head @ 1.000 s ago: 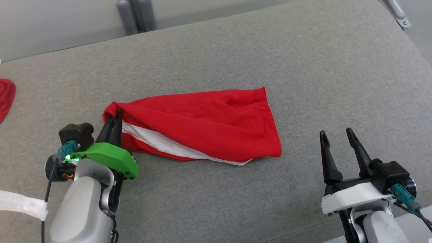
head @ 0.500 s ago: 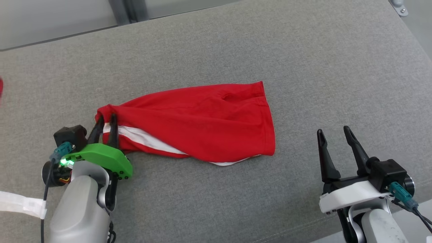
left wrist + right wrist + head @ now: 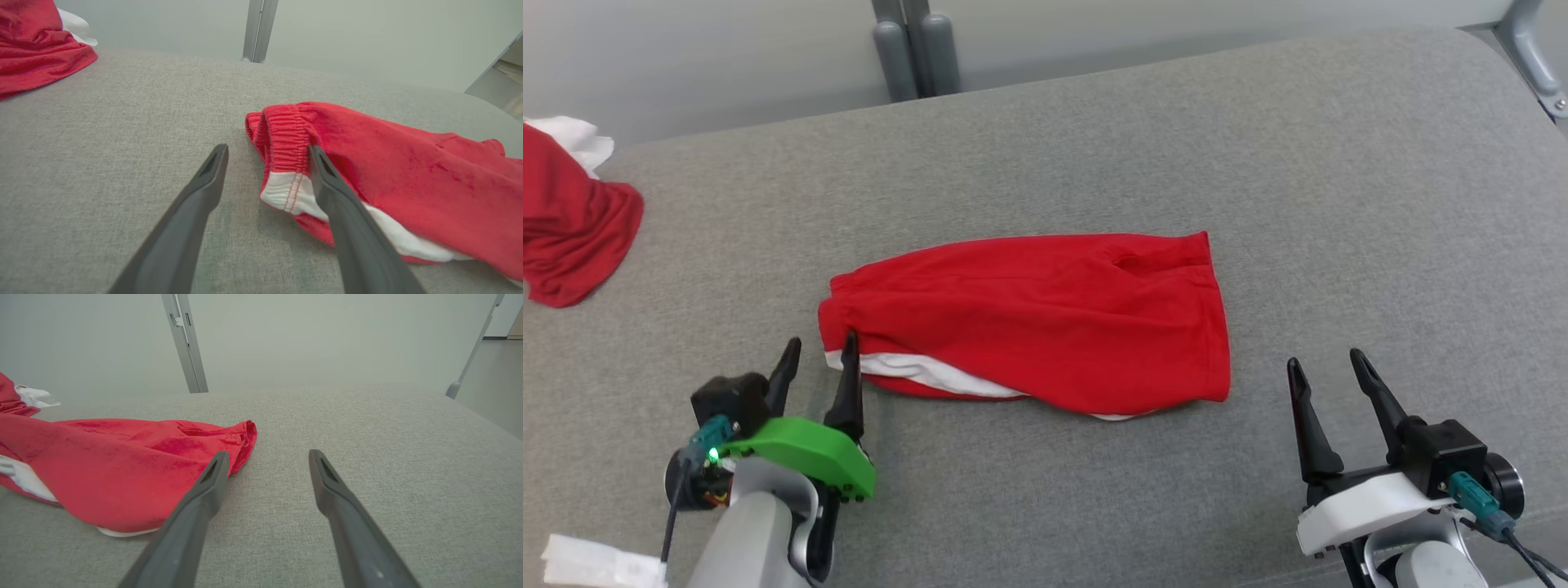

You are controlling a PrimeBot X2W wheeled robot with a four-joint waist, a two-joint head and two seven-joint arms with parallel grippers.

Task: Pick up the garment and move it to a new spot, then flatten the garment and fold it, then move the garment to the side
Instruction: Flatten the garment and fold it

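Observation:
The garment (image 3: 1037, 318) is a pair of red shorts with a white stripe, lying folded lengthwise on the grey cushion (image 3: 1094, 147), waistband to the left. My left gripper (image 3: 818, 353) stands open just below the waistband corner, holding nothing. In the left wrist view the garment (image 3: 388, 175) lies at the right and the white stripe end sits between the tips of my left gripper (image 3: 267, 151), its right finger over the cloth. My right gripper (image 3: 1323, 367) is open, to the lower right of the hem. In the right wrist view the garment (image 3: 122, 465) lies left of my right gripper (image 3: 267, 455).
Another red cloth with a white piece (image 3: 568, 216) is heaped at the cushion's far left edge, also seen as red cloth (image 3: 36, 45) in the left wrist view. Grey metal posts (image 3: 915, 49) stand behind the cushion. A metal leg (image 3: 1535, 57) is at the back right.
My left gripper has opened and let go of the waistband corner, which now lies flat. The head camera has shifted, bringing the red cloth at the left into view. The right gripper has stayed open.

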